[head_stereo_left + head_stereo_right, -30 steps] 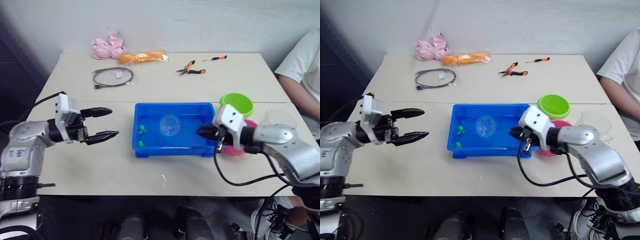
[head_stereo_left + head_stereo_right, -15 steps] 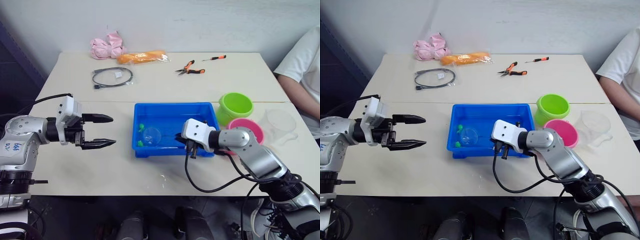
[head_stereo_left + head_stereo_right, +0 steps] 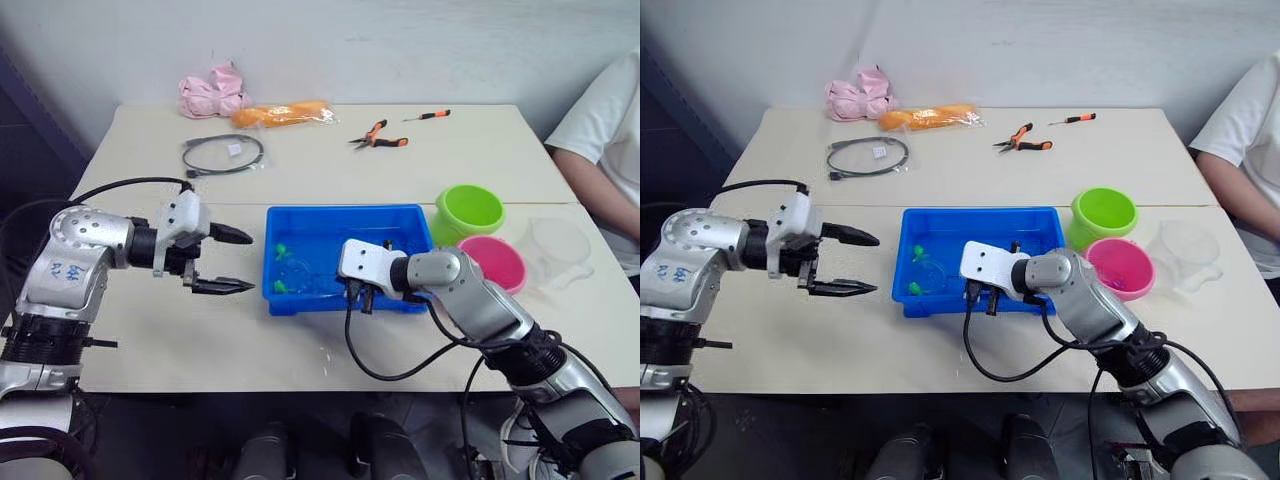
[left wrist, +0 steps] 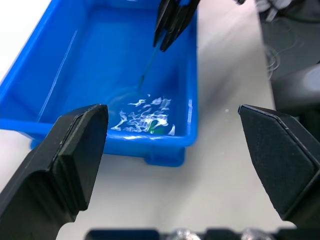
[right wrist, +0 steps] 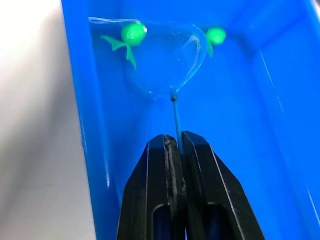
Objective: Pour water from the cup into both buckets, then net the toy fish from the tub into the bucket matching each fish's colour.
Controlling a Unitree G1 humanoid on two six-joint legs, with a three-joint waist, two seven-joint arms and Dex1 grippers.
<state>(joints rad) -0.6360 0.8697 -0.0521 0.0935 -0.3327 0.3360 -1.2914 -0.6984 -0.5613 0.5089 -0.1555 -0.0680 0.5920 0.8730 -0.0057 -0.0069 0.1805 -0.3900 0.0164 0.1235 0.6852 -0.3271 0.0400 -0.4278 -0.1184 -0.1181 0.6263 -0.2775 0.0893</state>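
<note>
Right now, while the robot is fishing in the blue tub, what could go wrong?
The right gripper pinches only the net's thin stick, so the net might twist or slip. One green fish sits at the hoop's edge and could slide away. The green bucket is outside the tub, so the fish might drop on the way.

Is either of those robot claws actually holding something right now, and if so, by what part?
Yes. The right gripper pinches the net by its thin handle, with the hoop down in the tub. The left gripper is open and holds nothing.
</note>
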